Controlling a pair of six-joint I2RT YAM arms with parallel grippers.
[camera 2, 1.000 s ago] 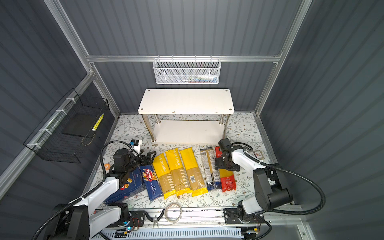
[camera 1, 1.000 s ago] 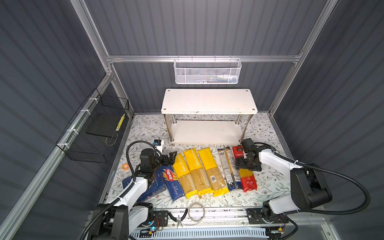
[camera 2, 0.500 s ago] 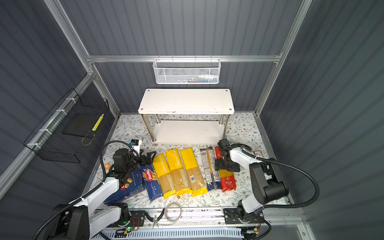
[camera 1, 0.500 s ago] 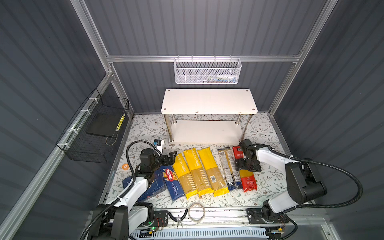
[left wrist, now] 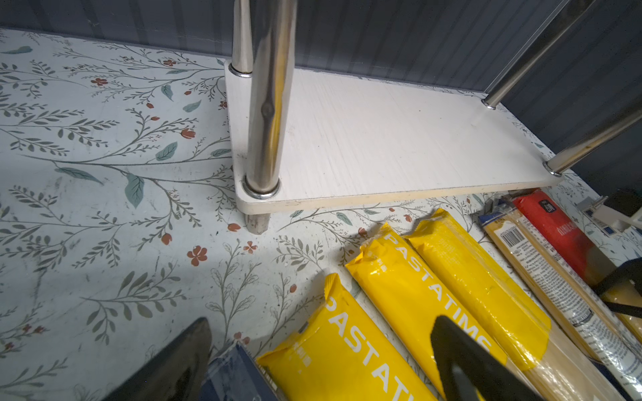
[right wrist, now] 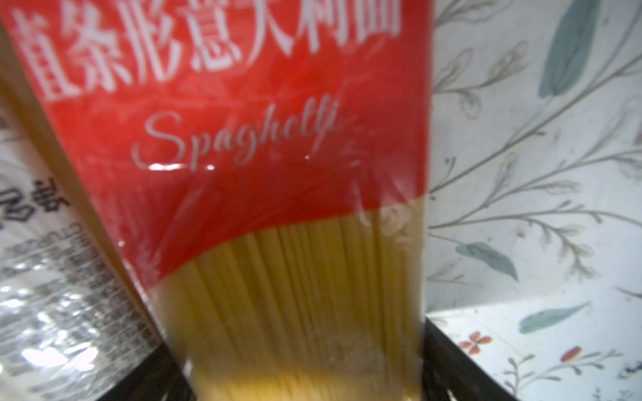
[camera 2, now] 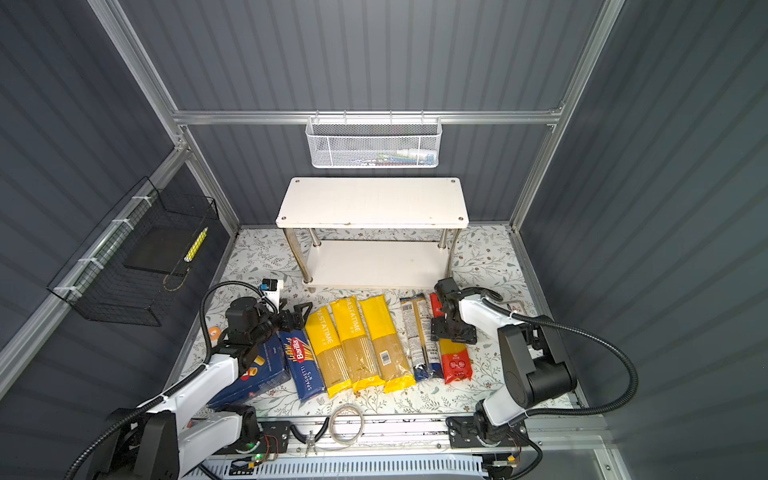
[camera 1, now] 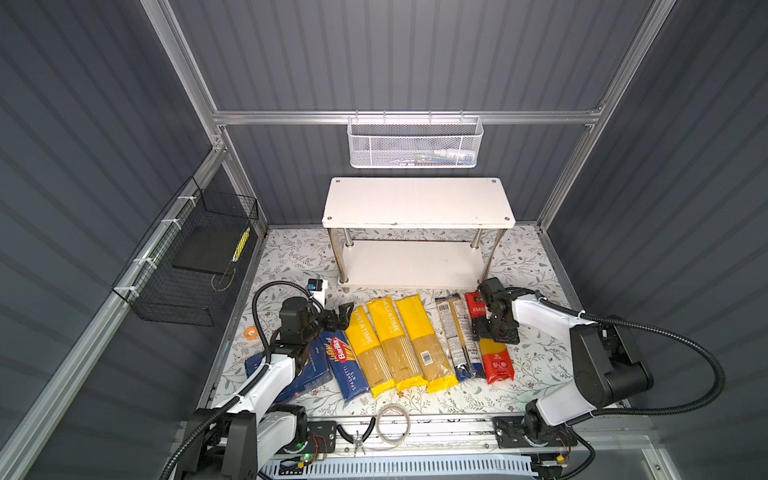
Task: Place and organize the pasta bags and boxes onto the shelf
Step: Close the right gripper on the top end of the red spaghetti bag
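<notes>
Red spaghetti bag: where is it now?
In both top views the red bag lies at the row's right end, beside the clear bag, with the right gripper over its middle.

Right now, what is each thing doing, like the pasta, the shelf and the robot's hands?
shelf: standing upright, nothing on either board.
wide Barilla box: flat, partly under the left arm.
narrow Barilla box: lying flat.
yellow bags: all three flat, side by side.
clear bag: flat.
red bag: flat, not lifted.
left gripper: open, holding nothing.
right gripper: jaws straddle the red bag; grip unclear.
</notes>
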